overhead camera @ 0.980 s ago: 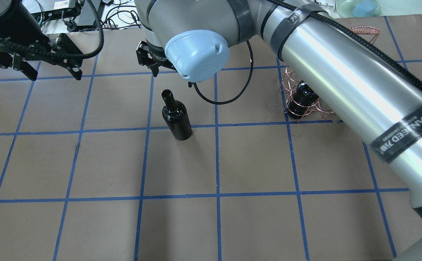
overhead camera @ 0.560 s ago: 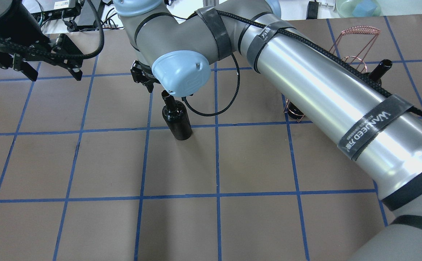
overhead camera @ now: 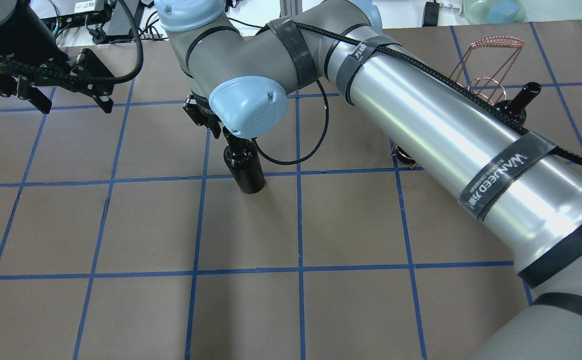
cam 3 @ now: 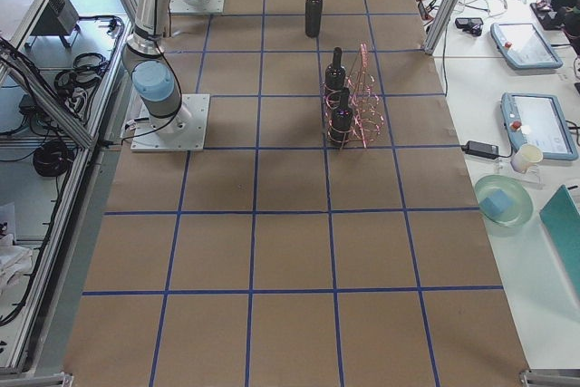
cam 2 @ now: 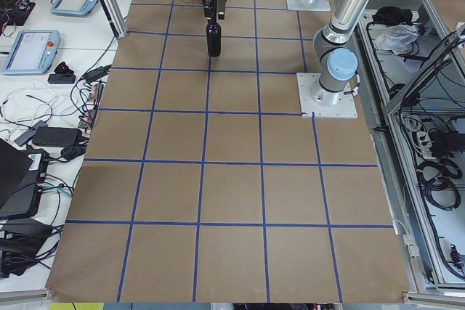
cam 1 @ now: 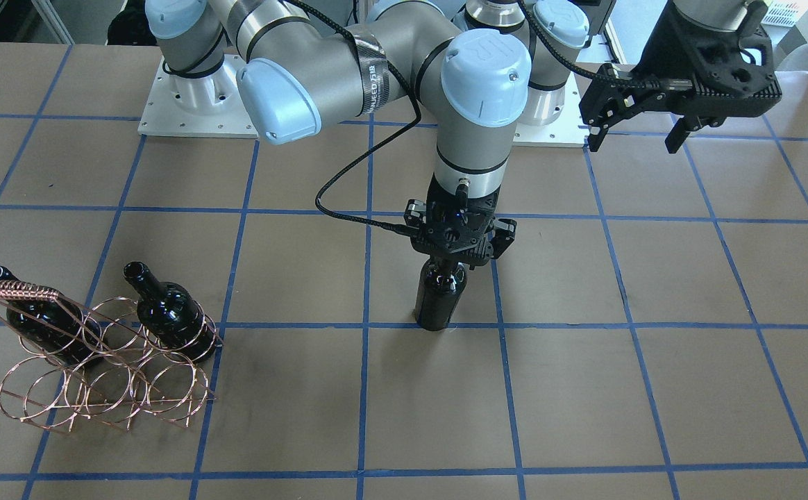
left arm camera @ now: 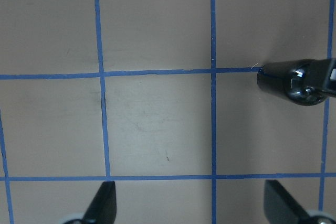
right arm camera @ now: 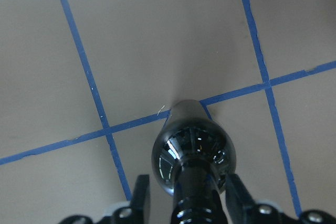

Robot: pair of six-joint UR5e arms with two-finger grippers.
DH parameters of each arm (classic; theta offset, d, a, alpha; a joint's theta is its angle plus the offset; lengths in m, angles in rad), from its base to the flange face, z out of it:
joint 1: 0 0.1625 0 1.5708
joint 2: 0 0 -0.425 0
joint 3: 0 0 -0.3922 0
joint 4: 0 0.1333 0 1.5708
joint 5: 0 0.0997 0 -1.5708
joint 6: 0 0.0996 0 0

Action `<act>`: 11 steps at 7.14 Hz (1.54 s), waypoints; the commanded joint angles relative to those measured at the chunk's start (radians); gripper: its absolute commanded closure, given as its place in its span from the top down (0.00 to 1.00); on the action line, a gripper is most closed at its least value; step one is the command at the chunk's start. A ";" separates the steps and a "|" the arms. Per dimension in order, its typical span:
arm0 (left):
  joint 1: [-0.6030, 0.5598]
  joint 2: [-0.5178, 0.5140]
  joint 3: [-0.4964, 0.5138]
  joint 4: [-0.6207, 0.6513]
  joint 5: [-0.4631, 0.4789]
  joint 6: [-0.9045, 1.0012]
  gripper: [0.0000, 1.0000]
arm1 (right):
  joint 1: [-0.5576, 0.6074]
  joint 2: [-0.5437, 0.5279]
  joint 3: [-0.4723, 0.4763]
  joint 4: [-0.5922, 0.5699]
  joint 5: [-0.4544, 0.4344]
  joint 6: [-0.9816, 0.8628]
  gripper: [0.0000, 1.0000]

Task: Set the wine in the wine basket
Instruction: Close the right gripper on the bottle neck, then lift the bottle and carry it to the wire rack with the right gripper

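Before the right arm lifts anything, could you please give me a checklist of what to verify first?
1. The right gripper straddles the neck of the standing wine bottle: ok.
2. Jaws closed on the neck: not ok; the right wrist view shows gaps on both sides.
3. The wine bottle is upright on the table: ok.
4. The wine basket has free rings: ok; two bottles sit in it, and other rings are empty.
5. The left gripper is clear: ok; it hangs open, off to the side.

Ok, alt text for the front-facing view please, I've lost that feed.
The right hand sits over the neck of an upright dark wine bottle mid-table. At lower left, the copper wire wine basket holds two more bottles; the left hand hangs open at upper right.
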 commanded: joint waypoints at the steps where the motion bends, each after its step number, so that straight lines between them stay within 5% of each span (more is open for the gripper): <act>1: 0.000 0.000 0.000 -0.002 0.002 0.000 1.00 | -0.001 -0.003 0.006 0.001 -0.007 -0.003 0.01; 3: 0.000 0.000 0.000 -0.002 0.001 0.000 1.00 | -0.014 -0.038 0.006 0.008 -0.012 -0.012 0.00; 7: -0.079 -0.020 -0.003 0.012 -0.007 -0.048 1.00 | -0.199 -0.382 0.142 0.367 -0.094 -0.383 0.00; 9: -0.136 -0.018 -0.018 0.040 -0.013 -0.117 1.00 | -0.424 -0.509 0.207 0.412 -0.117 -0.687 0.00; 11: -0.138 -0.017 -0.025 0.031 -0.014 -0.109 1.00 | -0.629 -0.518 0.207 0.424 -0.114 -0.902 0.00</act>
